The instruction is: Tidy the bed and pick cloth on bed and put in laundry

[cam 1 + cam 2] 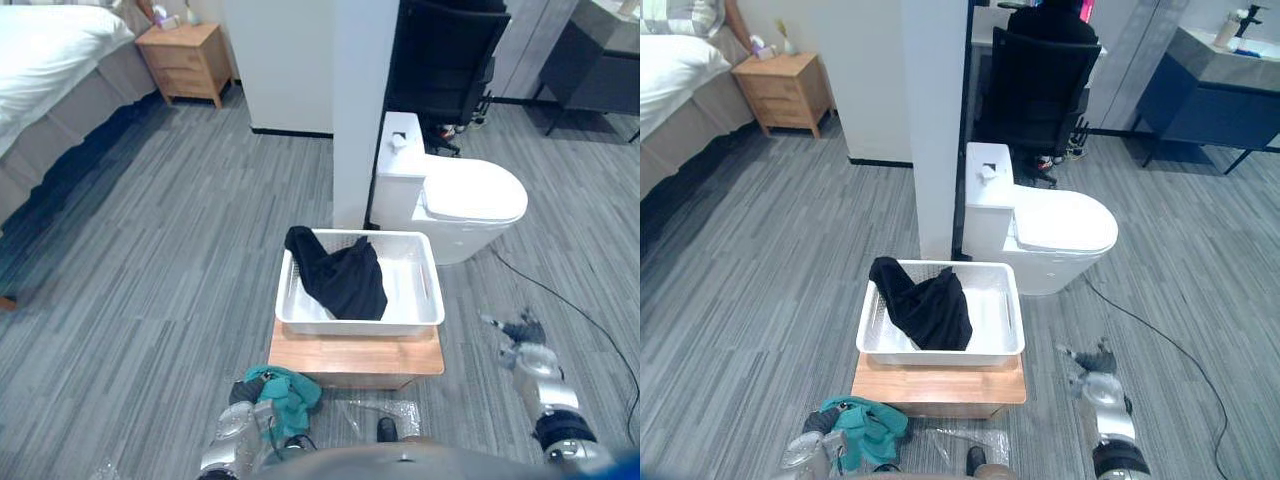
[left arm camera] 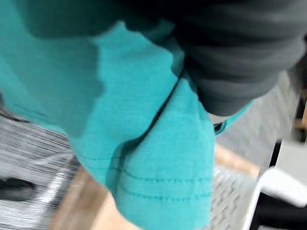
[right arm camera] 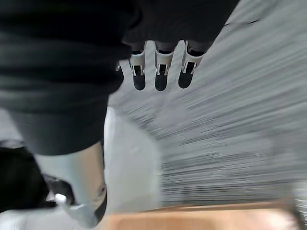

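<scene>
Left eye view: you have the white laundry basket (image 1: pixel 360 322) at frame centre, sitting on a low wooden stand (image 1: pixel 350 357).
Basket contents: one black garment (image 1: pixel 340 275), heaped in its left half, with a corner draped over the upper-left rim.
Teal cloth (image 1: pixel 290 397): lower centre-left of the frame, bunched over your left hand (image 1: pixel 244 392), outside the basket.
Left hand grip: closed, holding the teal cloth.
Right hand (image 1: pixel 521 331): lower right, above the floor, with fingers (image 3: pixel 160 76) straight and holding nothing.

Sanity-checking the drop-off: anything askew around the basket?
The black cloth lies in the basket with one end draped over its far left corner, not fully inside. The teal cloth is bunched in the left hand, not yet in.
</scene>
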